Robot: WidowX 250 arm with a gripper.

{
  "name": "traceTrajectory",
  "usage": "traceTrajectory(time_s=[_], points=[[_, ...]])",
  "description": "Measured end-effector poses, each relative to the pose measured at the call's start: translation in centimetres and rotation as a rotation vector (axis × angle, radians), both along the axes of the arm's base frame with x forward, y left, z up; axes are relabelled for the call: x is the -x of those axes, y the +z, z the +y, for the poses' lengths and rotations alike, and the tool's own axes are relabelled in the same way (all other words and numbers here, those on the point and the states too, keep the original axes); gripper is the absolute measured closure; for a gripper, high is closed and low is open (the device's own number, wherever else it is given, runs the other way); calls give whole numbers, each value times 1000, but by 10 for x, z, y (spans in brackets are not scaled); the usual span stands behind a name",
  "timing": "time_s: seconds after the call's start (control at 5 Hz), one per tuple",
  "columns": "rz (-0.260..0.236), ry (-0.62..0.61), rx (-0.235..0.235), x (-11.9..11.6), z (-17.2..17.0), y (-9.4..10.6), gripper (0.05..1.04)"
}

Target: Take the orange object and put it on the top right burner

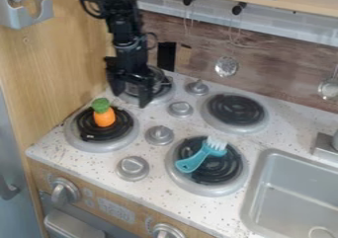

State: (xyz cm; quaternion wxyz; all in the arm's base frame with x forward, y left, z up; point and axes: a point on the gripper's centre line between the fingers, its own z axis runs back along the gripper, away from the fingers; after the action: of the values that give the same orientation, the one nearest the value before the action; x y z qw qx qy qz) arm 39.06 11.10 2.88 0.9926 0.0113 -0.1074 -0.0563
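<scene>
Orange carrot (104, 116) sits centre left, ungrasped! Gripper (131, 95) at upper left, fingers spread and empty: it's pick-up time, needing a shift over the carrot, then down.

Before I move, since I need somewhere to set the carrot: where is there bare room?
The top right burner is bare, as is the counter between it and the sink. Crowded: the top left burner, by the hand, and the bottom right burner, under the brush.
</scene>
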Motion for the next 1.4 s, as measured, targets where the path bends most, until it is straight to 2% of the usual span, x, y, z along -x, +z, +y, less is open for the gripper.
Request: traceTrajectory(time_s=[0.4, 0.6, 1.0, 1.2, 1.4], points=[[-11, 171, -81, 11, 48, 1, 84], [30, 202, -79, 12, 52, -18, 84], [94, 199, -27, 11, 48, -46, 117], [88, 197, -21, 12, 52, -48, 411], [72, 175, -23, 9, 51, -47, 471]])
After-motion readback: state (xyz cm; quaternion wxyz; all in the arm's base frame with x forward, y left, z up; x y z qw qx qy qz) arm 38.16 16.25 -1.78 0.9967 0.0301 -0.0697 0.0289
